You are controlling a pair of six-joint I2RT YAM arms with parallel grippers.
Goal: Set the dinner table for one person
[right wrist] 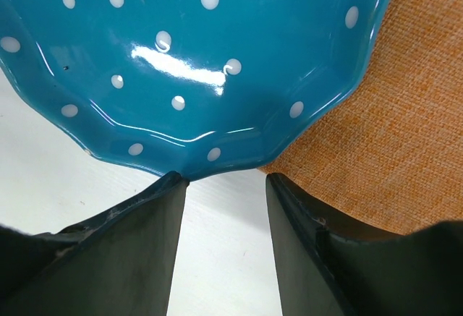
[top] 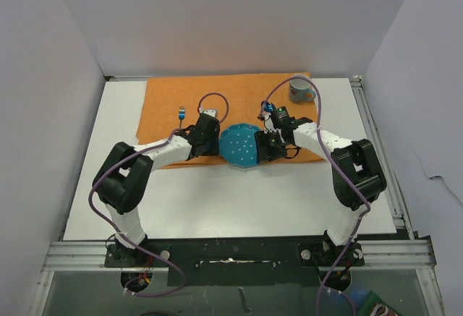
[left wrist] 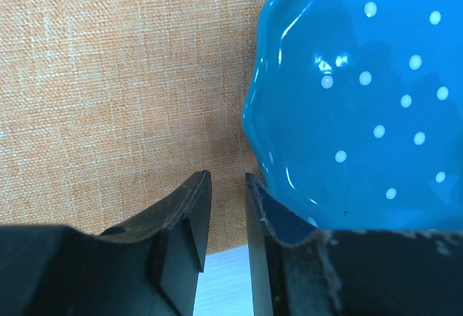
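On the white dinner table (top: 239,200), the blue dotted plate (top: 240,146) straddles the near edge of the orange cloth (top: 231,95), the left gripper (left wrist: 227,180) narrowly parted and empty, the right gripper (right wrist: 224,178) spread at its rim; both should nudge evenly, keeping it flat.

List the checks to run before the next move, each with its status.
1. Whole plate on the cloth: not ok, its near part overhangs the table.
2. Empty left gripper: ok, nothing between its fingers.
3. Empty right gripper: ok, the plate rim lies just beyond its fingertips.
4. Upright mug on the cloth: ok.
5. Grippers apart from each other: ok, the plate lies between them.
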